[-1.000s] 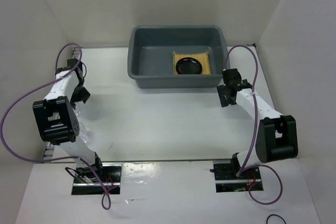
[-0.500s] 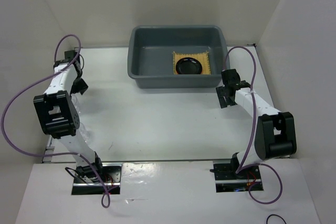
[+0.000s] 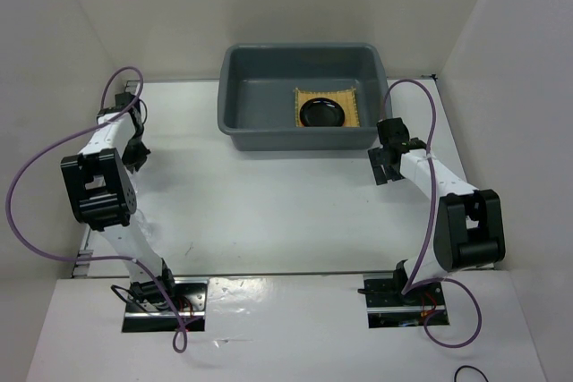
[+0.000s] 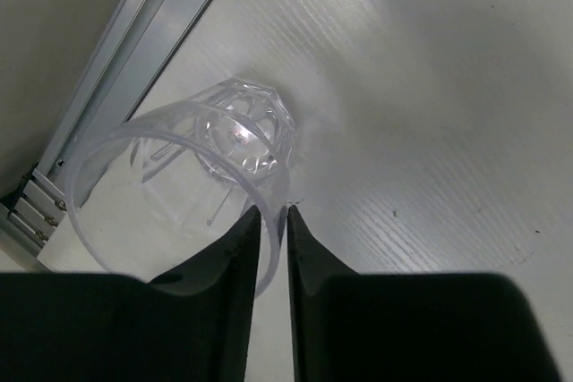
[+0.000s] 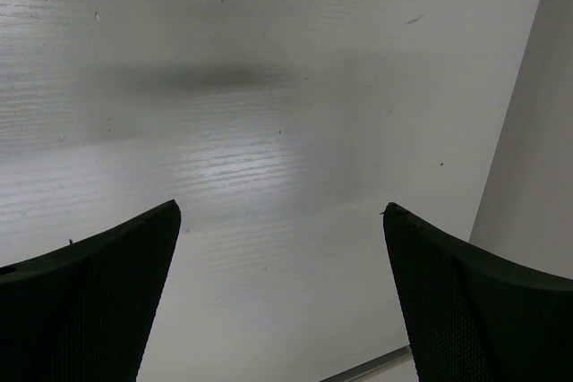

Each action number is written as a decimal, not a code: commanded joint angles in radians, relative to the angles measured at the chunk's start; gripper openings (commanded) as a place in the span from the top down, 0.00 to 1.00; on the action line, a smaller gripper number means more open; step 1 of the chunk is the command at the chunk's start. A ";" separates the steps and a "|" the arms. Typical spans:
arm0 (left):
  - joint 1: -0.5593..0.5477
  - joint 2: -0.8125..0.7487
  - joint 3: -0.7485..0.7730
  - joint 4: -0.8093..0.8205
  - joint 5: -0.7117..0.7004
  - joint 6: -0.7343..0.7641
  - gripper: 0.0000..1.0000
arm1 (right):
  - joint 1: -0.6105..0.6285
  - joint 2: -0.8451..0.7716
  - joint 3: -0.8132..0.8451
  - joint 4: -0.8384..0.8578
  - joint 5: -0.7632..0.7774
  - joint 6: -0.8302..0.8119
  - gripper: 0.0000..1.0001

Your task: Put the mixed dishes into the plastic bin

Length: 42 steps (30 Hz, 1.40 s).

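white table point(image 3: 269, 203) carried everything. grey plastic bin point(image 3: 269, 139) sat on it, the biggest item by far. inside the bin, on the right half of its floor, a tan woven mat point(image 3: 347, 96) lay flat, with a small black plate point(image 3: 322, 114) on top of the mat. right gripper point(image 3: 385, 167) hung just off the bin's near right corner, jaws spread wide over bare table, holding nothing. left gripper point(image 4: 273, 210) was well left of the bin and outside it, jaws pinched to a thin slit on the rim of a clear cup point(image 4: 224, 145). cup was upright, mouth toward the wrist camera, faceted base pointing away. couldn't tell whether it touched the table.
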 commanded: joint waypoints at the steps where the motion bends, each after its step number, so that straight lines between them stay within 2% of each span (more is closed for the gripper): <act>1: 0.015 0.020 -0.009 0.022 0.028 0.012 0.77 | 0.009 0.001 0.006 0.013 0.009 0.004 0.02; 4: 0.015 0.043 -0.009 0.022 0.037 0.012 0.90 | 0.009 0.001 0.006 0.013 0.009 0.004 0.02; 8: 0.015 0.066 -0.009 0.022 0.048 0.012 0.96 | 0.009 0.001 0.006 0.013 0.009 0.004 0.02; 9: 0.015 0.066 0.000 0.012 0.066 0.012 1.00 | 0.009 0.001 0.006 0.013 0.009 0.004 0.02; 14: 0.005 -0.024 0.134 0.012 0.203 -0.039 1.00 | 0.009 0.001 0.006 0.013 0.009 0.004 0.02; 17: 0.005 -0.108 0.223 0.079 0.360 -0.131 1.00 | 0.009 0.001 0.006 0.013 0.009 0.004 0.02; 18: 0.005 -0.136 0.253 0.122 0.470 -0.154 1.00 | 0.009 0.001 0.006 0.013 0.009 0.004 0.02; 19: -0.005 -0.165 0.253 0.180 0.523 -0.201 1.00 | 0.009 0.001 0.006 0.013 0.009 0.004 0.02; 21: -0.047 -0.229 0.253 0.397 0.639 -0.234 1.00 | 0.009 0.001 0.006 0.013 0.018 0.004 0.02; 22: -0.069 -0.230 0.286 0.460 0.749 -0.213 1.00 | 0.009 0.001 0.006 0.013 0.018 0.004 0.02; 24: -0.181 -0.140 0.448 0.369 0.731 -0.145 1.00 | 0.009 0.001 0.006 0.013 0.018 0.004 0.02; 25: -0.220 -0.039 0.645 0.232 0.682 -0.051 1.00 | 0.009 -0.010 0.006 0.013 0.018 0.004 0.02; 27: -0.332 0.070 0.846 0.087 0.607 0.028 1.00 | 0.009 -0.010 0.006 0.013 0.029 0.004 0.02; 28: -0.368 0.186 0.942 -0.039 0.533 0.092 1.00 | 0.018 -0.019 0.006 0.013 0.029 0.004 0.02; 29: -0.445 0.251 1.166 -0.107 0.492 0.116 1.00 | 0.019 -0.019 0.006 0.013 0.029 0.004 0.02; 30: -0.482 0.301 1.229 -0.154 0.449 0.127 1.00 | 0.019 -0.019 0.006 0.013 0.029 0.004 0.02; 32: -0.516 0.327 1.178 -0.129 0.448 0.139 1.00 | 0.028 -0.019 0.006 0.013 0.029 0.004 0.02; 34: -0.596 0.370 1.166 -0.146 0.358 0.153 1.00 | 0.028 -0.019 0.006 0.013 0.029 0.013 0.02; 36: -0.639 0.384 1.085 -0.155 0.347 0.182 1.00 | 0.028 -0.019 0.006 0.013 0.029 0.013 0.02; 42: -0.679 0.462 0.968 -0.182 0.318 0.208 1.00 | 0.028 -0.019 0.006 0.013 0.029 0.013 0.02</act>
